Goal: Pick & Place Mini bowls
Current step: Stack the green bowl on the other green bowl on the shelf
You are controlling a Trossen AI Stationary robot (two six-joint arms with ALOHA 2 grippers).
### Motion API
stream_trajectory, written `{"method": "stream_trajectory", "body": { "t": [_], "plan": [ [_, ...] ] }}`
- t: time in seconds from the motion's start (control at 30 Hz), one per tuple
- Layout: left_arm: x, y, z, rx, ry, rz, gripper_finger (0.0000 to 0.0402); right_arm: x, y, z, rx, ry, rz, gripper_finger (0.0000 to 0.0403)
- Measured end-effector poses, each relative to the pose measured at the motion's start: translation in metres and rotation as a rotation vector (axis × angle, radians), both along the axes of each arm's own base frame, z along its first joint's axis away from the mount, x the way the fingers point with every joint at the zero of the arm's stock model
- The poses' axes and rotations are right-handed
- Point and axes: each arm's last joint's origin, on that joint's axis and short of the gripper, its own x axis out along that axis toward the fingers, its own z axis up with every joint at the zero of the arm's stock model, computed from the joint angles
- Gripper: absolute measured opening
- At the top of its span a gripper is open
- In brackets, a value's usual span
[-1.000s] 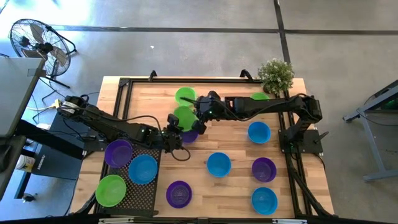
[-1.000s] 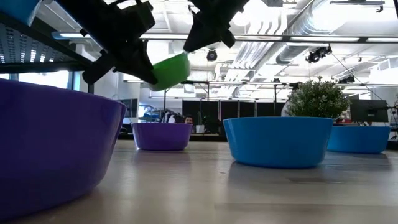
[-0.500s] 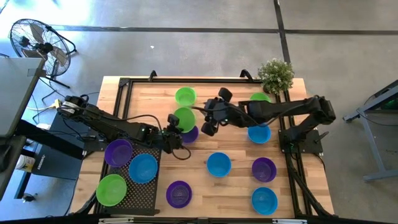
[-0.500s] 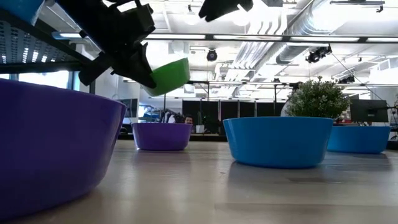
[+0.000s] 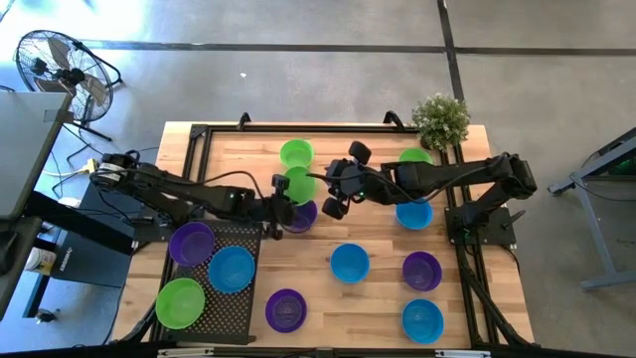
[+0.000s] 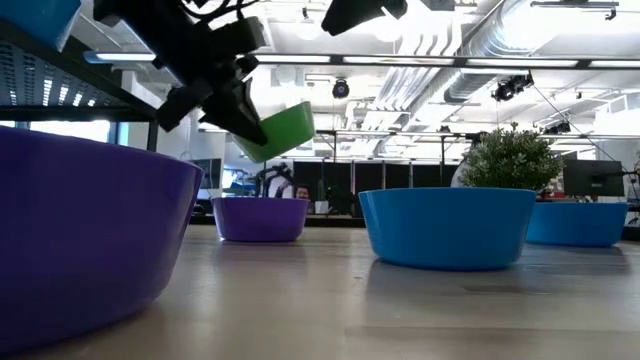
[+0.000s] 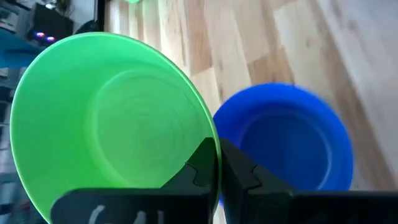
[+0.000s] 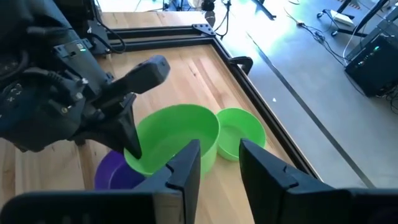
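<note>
My left gripper (image 5: 282,202) is shut on a bright green mini bowl (image 5: 297,185), held in the air above a purple bowl (image 5: 304,215) that stands on the table. The green bowl also shows in the low view (image 6: 278,130), the left wrist view (image 7: 112,124) and the right wrist view (image 8: 177,137). My right gripper (image 5: 336,189) is open and empty, a little to the right of the green bowl and pointing at it; its fingers show in the right wrist view (image 8: 219,155). My left gripper pinches the green bowl's rim (image 7: 211,140) on the side toward the table's left, one finger inside the bowl and one outside. The fingers come slanting down from the table's left. The bowl is lifted clear and tilted.
A black mesh tray (image 5: 238,308) at the near left holds a purple, a blue and a green bowl. Loose bowls stand about: green (image 5: 296,152), blue (image 5: 413,212), blue (image 5: 349,263), purple (image 5: 421,269), purple (image 5: 285,309). A potted plant (image 5: 440,119) stands at the far right corner.
My right gripper has drawn back from the green bowl toward the table's right edge and has risen. My left gripper keeps hold of the green bowl, has carried it a little toward the right, and the bowl now tilts more.
</note>
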Motion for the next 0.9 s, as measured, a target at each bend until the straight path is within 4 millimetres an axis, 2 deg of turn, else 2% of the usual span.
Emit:
{"method": "stream_trajectory", "body": {
  "t": [0.17,0.33,0.43,0.5,0.6,0.73,0.9],
  "plan": [
    [0.003,0.002,0.002,-0.07,-0.044,-0.017,0.0,0.0,0.0,0.0,0.004,0.002,0.006,0.0099],
    [0.003,0.001,0.005,-0.061,-0.021,-0.028,0.0,-0.004,0.001,-0.003,-0.032,0.071,0.03,0.0097],
    [-0.005,-0.002,0.03,-0.104,-0.007,-0.034,0.0,-0.011,0.003,-0.005,-0.074,0.147,0.028,0.0079],
    [-0.01,-0.006,0.05,-0.143,0.0,-0.051,0.0,-0.013,0.003,-0.007,-0.091,0.183,0.022,0.0053],
    [-0.017,-0.018,0.069,-0.19,0.078,-0.08,0.0,-0.015,0.002,-0.015,-0.106,0.205,0.033,0.001],
    [-0.029,-0.04,0.098,-0.231,0.128,-0.121,0.0,-0.022,-0.001,-0.039,-0.114,0.181,0.069,0.0015],
    [-0.047,-0.061,0.117,-0.3,0.195,-0.137,0.0,-0.043,-0.007,-0.073,-0.09,0.012,0.175,0.0002]
  ]
}}
